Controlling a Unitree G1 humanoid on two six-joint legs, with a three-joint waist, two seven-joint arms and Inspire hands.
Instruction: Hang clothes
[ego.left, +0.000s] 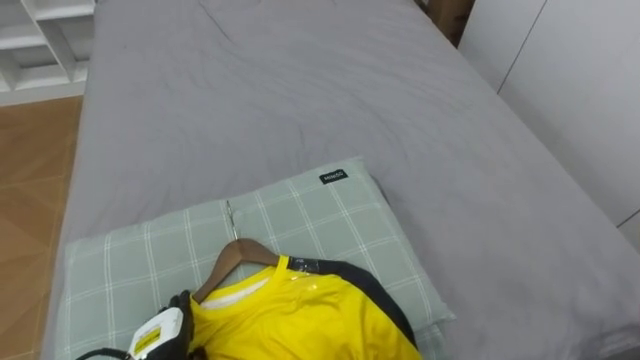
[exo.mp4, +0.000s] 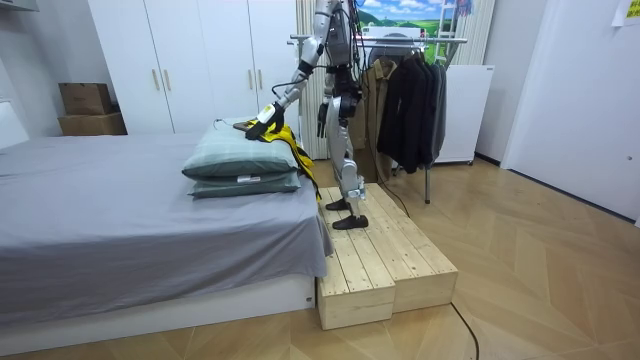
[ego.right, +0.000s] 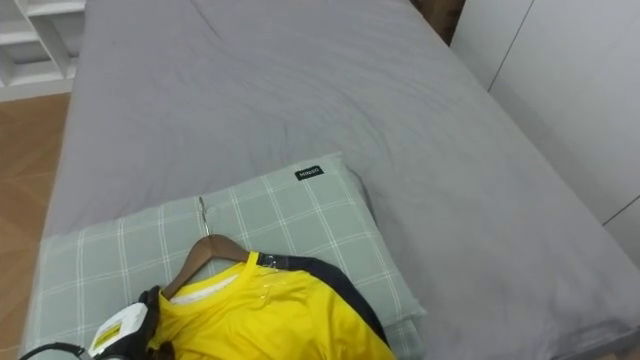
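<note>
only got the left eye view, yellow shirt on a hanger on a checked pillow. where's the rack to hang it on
observer: The clothes rack stands behind the robot, dark coats already hanging on it.
operator: what am i standing on
observer: A wooden platform against the bed's pillow end.
operator: one pillow or two
observer: Two, stacked; the yellow shirt rests on the top pillow.

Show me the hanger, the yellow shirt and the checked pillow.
Hanger (ego.left: 239, 249): left eye view, wooden arm below the hook.
Yellow shirt (ego.left: 295, 322): left eye view, its yellow front.
Checked pillow (ego.left: 330, 215): left eye view, bare top near its label.
</note>
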